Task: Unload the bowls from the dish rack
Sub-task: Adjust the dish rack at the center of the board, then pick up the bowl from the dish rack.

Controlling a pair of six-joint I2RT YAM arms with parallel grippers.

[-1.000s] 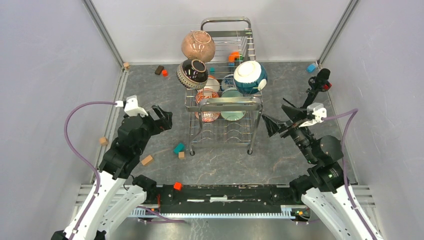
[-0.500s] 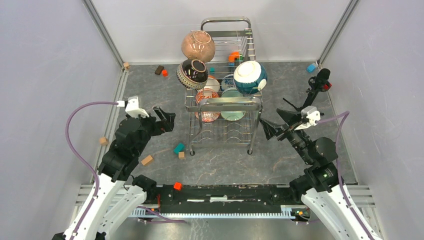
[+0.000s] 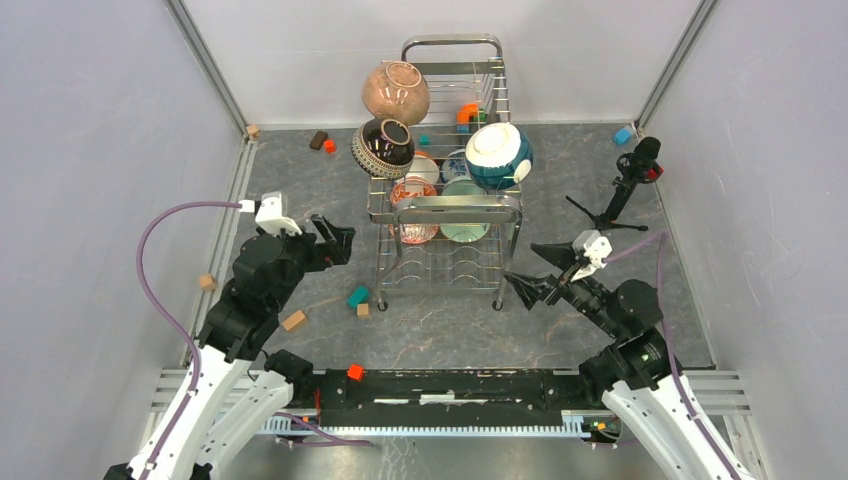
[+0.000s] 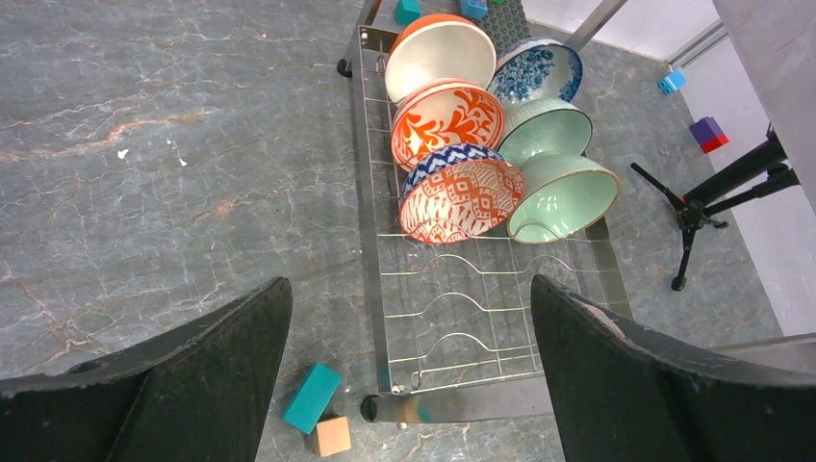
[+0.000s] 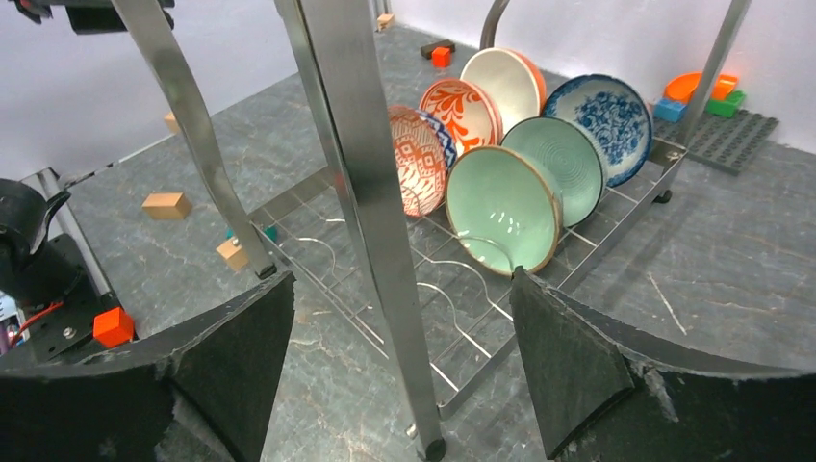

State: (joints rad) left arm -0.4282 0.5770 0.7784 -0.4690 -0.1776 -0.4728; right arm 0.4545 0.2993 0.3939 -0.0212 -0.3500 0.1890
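Observation:
The chrome dish rack [image 3: 447, 205] stands mid-table. Its upper tier carries a pink-brown bowl [image 3: 396, 92], a dark patterned bowl [image 3: 384, 147] and a teal-and-white bowl [image 3: 499, 155]. On the lower tier several bowls stand on edge, among them a red-patterned one [image 4: 460, 197], a pale green one [image 5: 502, 207] and a blue-patterned one [image 5: 597, 115]. My left gripper [image 3: 330, 240] hangs open and empty left of the rack, looking down at its front corner [image 4: 409, 289]. My right gripper [image 3: 537, 268] is open and empty, low by the rack's front right leg [image 5: 370, 192].
A teal block [image 3: 357, 296] and wooden blocks [image 3: 294, 320] lie left of the rack's front. A red block [image 3: 354, 372] sits by the arm bases. A small black tripod [image 3: 625, 185] stands at right, a blue block [image 3: 623, 135] behind it.
My right arm has swung down and leftwards, towards the rack's front right leg. The left gripper has edged slightly towards the rack. The bowls have not moved.

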